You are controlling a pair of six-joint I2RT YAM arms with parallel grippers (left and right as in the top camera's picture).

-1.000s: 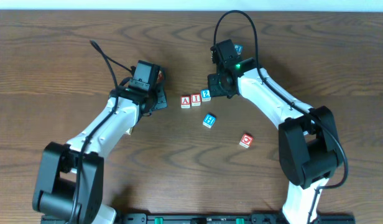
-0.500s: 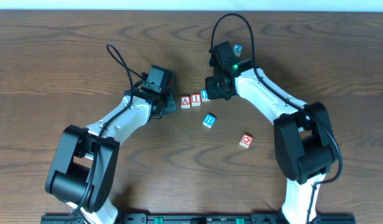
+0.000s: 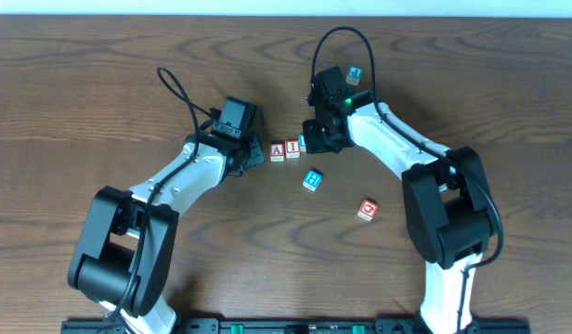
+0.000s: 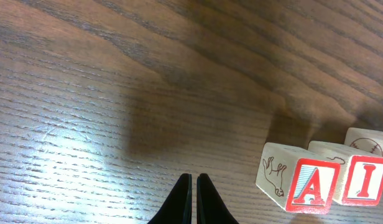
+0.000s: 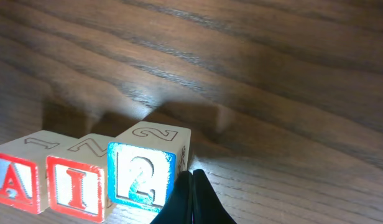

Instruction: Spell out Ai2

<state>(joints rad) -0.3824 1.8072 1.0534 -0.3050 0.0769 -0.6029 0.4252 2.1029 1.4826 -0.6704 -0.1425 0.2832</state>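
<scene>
Three wooden blocks stand in a row on the table: red A (image 3: pixel 278 151), red I (image 3: pixel 292 148) and blue 2 (image 3: pixel 303 143). In the right wrist view A (image 5: pixel 14 182), I (image 5: pixel 74 185) and 2 (image 5: pixel 142 175) touch side by side. My right gripper (image 5: pixel 191 177) is shut and empty, its tips against the right side of the 2 block. My left gripper (image 4: pixel 194 182) is shut and empty, on the table to the left of the A block (image 4: pixel 297 182), apart from it, with the I block (image 4: pixel 365 178) beyond.
A loose blue-lettered block (image 3: pixel 312 180) lies below the row. A red-lettered block (image 3: pixel 367 210) lies further right and nearer. Another blue block (image 3: pixel 355 72) sits behind the right arm. Brown wooden table (image 3: pixel 82 111) all round.
My right gripper has pushed the 2 block leftward until it meets the I block. My left arm swung right toward the A block between the earliest frame and the middle one, then held.
</scene>
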